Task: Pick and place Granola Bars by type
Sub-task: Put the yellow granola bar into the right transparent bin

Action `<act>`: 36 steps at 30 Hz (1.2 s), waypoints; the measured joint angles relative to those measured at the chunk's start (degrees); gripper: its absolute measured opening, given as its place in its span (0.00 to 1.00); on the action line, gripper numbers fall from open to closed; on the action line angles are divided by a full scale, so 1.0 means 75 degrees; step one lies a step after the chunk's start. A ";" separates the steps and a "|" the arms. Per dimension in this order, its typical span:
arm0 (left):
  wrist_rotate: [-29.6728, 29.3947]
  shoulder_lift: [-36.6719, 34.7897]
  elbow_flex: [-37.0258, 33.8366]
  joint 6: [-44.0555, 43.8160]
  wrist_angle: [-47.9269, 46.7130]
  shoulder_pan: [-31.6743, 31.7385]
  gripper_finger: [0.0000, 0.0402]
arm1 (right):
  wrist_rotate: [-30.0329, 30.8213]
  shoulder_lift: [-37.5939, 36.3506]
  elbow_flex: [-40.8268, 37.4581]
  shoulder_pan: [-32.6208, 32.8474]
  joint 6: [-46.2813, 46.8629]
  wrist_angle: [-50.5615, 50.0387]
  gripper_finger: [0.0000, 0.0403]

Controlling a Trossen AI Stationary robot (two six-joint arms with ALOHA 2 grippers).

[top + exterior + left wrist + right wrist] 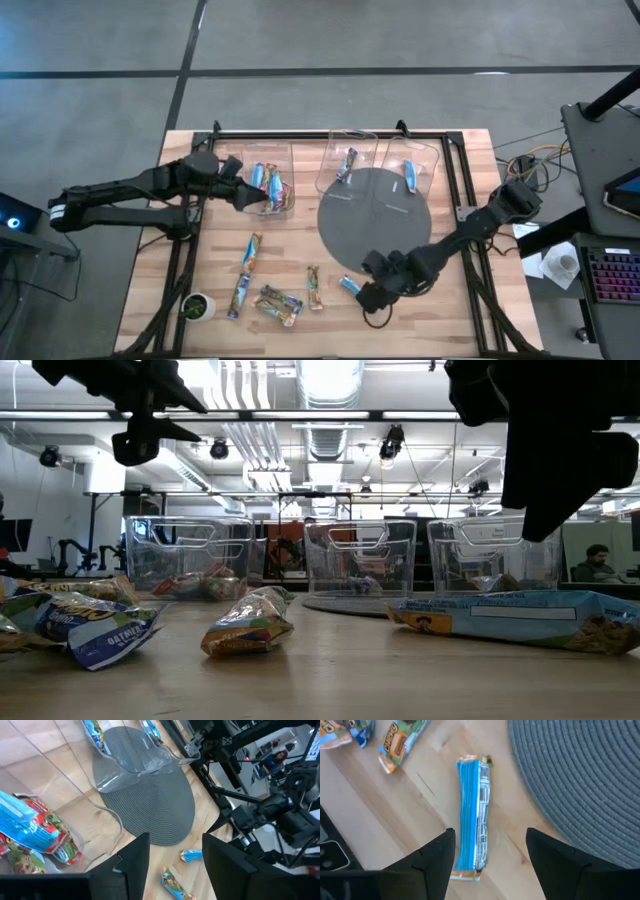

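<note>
Several wrapped granola bars lie flat on the wooden table: a light blue one (350, 285) (472, 815) beside the grey round mat (375, 215), and multicoloured ones (251, 252) (280, 302) (314, 288) nearer the front left. My right gripper (376, 290) (490, 865) hangs open just above the light blue bar, one finger on either side of its near end, apart from it. My left gripper (245, 195) (175, 865) is open and empty, raised at the left clear bin (270, 178), which holds bars (30, 825).
Two more clear bins (347, 160) (412, 168) stand at the mat's far edge, each with a bar inside. A black frame rail (195, 250) runs around the work area. A small green-filled cup (197, 305) stands at the front left corner.
</note>
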 joint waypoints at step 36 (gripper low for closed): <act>-0.0201 0.0108 -0.0006 -0.0461 -0.0002 0.0003 0.41 | -0.0373 0.1955 0.0589 0.0301 -0.0205 0.0224 0.55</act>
